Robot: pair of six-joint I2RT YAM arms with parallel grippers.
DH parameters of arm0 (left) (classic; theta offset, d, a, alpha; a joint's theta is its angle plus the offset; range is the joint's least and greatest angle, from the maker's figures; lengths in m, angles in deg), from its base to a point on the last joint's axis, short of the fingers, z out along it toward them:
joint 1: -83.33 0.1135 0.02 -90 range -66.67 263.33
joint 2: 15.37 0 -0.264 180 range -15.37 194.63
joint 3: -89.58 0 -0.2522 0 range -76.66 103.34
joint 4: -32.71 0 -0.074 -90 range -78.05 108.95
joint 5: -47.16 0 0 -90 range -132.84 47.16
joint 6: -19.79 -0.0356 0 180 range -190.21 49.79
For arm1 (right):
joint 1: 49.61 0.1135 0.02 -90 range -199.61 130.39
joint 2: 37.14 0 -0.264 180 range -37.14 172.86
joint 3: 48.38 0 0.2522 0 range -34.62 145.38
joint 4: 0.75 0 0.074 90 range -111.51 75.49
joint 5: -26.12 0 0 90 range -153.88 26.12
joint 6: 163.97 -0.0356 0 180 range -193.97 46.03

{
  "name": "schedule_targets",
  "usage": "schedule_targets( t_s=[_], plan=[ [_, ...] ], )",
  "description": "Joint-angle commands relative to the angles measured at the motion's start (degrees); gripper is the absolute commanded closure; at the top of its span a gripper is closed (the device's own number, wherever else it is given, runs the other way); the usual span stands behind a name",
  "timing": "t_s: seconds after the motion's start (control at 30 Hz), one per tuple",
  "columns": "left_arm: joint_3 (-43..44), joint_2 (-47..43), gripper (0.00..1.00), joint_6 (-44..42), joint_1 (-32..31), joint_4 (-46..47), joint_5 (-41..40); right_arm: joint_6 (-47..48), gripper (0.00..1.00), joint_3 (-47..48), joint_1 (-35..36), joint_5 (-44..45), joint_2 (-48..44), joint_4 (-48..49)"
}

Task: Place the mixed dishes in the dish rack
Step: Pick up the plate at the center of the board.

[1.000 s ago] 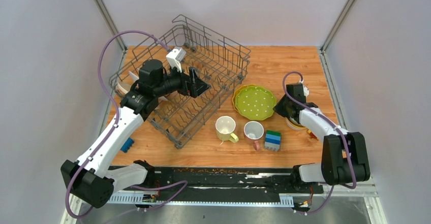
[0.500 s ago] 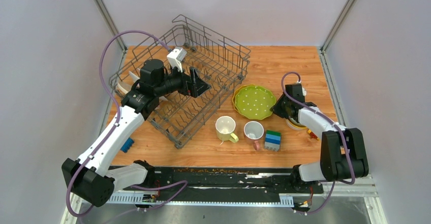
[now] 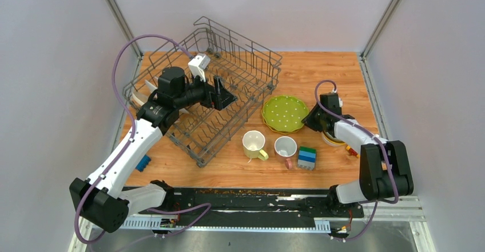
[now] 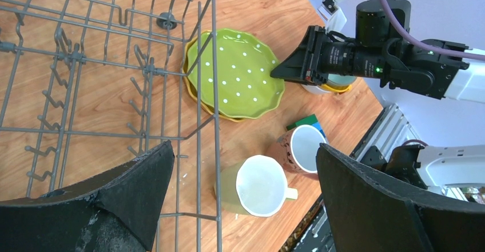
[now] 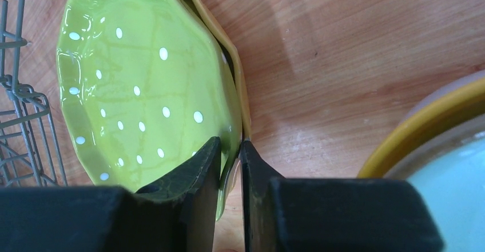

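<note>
Dish rack (image 3: 251, 75): tabletop (image 3: 320, 69), far left; left gripper (image 3: 224, 95) hangs over it, jaws wide apart.
Green dotted plate (image 3: 284, 112): just beside the rack, still stacked on yellow plate (image 5: 237, 69).
Right gripper (image 5: 230, 149): pinching the green rim; lift not yet begun.

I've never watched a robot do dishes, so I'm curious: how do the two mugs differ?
The yellow mug is pale yellow, handle included; the white mug has a pink handle. The yellow mug stands nearer the dish rack; the white mug stands beside the toy blocks. Both stand upright and empty.
</note>
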Motion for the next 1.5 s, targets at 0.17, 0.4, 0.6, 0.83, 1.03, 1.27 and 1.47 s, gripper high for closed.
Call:
schedule_targets(
  t_s=[0.17,0.4,0.6,0.83,1.03,1.27,1.47],
  plan=[
    [1.07,0.18,0.00,0.03,-0.21,0.02,0.02,-0.12,0.92,-1.25,0.13,-0.75,2.19,3.05],
    [1.06,0.08,0.00,-0.16,-0.14,-0.40,-0.77,-1.66,1.00,-3.43,0.10,-3.55,-1.60,6.05],
    [0.90,0.16,0.00,0.05,-0.14,-0.21,-0.20,-6.38,1.00,-8.33,-0.08,-6.73,-6.58,13.29],
    [0.80,0.07,0.00,0.09,-0.22,-0.28,-0.32,-11.61,1.00,-13.22,-0.95,-9.04,-11.01,19.56],
    [0.84,0.21,0.00,0.27,-0.15,-0.27,-0.28,-13.50,1.00,-15.51,-2.16,-9.05,-13.79,20.91],
    [0.85,0.82,0.00,0.68,-0.16,0.21,-0.01,-13.39,1.00,-15.88,-2.85,-10.14,-16.08,21.08],
    [0.99,0.80,0.00,0.62,-0.19,0.10,-0.21,-10.01,1.00,-13.14,-2.78,-7.84,-17.52,15.78]
  ],
)
